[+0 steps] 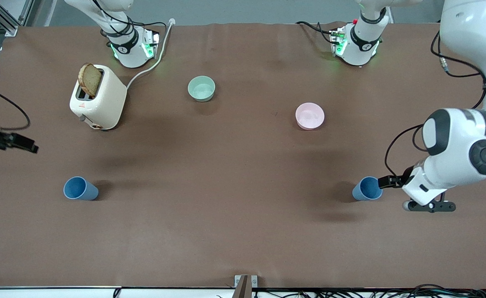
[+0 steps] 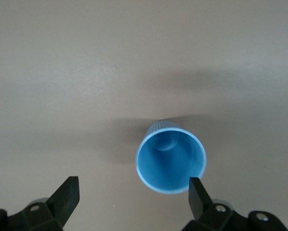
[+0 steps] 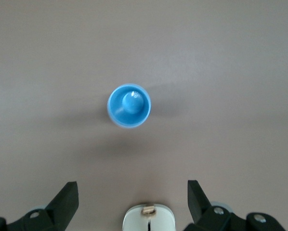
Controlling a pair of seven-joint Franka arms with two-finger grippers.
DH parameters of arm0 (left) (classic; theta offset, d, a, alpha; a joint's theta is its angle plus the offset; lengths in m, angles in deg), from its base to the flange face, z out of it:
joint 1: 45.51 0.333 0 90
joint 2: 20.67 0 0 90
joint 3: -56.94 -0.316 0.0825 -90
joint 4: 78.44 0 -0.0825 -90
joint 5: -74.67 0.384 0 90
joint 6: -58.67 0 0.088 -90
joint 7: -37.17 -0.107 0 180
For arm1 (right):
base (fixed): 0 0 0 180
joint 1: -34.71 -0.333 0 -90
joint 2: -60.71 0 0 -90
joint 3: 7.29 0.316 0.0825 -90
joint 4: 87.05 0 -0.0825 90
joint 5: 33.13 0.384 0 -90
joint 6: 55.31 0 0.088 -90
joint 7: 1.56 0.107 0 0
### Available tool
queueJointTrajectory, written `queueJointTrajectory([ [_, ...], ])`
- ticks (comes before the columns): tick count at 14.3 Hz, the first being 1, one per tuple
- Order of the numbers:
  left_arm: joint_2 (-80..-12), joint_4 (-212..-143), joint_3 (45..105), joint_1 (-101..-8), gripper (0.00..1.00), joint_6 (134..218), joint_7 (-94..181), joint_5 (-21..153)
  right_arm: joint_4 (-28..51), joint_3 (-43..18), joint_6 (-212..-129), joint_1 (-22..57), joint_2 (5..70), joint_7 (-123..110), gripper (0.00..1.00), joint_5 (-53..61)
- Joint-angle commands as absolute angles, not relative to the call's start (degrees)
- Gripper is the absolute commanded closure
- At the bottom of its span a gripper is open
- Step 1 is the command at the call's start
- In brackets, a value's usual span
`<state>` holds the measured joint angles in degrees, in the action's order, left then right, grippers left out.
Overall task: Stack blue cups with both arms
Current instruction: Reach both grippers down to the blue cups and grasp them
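Observation:
Two blue cups stand upright on the brown table, both near the front camera. One cup [image 1: 367, 189] is toward the left arm's end. My left gripper [image 1: 394, 193] hovers beside and just above it, open and empty. In the left wrist view that cup [image 2: 171, 161] sits close to one fingertip [image 2: 196, 190] of the left gripper [image 2: 133, 187], not centred between the fingers. The other cup [image 1: 80, 188] is toward the right arm's end. My right gripper [image 1: 23, 145] is high in the air, open and empty. The right wrist view shows this cup [image 3: 129, 106] well ahead of the right gripper [image 3: 132, 190].
A cream toaster [image 1: 98, 101] with a bread slice [image 1: 90, 79] stands toward the right arm's end; its lever end shows in the right wrist view [image 3: 149, 220]. A mint-green bowl [image 1: 201, 88] and a pink bowl [image 1: 309, 116] stand farther from the front camera than the cups.

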<state>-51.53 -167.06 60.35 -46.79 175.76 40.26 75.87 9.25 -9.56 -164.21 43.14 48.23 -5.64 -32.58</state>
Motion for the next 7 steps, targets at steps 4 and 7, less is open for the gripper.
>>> queueJointTrajectory([
  [4, -57.22, -166.07, 60.46, -46.39, 0.23, 176.79, 40.78, 77.13, 10.51, -9.05, -177.54, 44.03, 36.29, -7.36, 0.0, -33.75],
  [7, -58.19, -166.07, 60.46, -46.91, 0.44, 177.23, 40.86, 77.13, 10.6, -8.96, -180.11, 44.12, 32.5, -9.02, 0.0, -33.66],
])
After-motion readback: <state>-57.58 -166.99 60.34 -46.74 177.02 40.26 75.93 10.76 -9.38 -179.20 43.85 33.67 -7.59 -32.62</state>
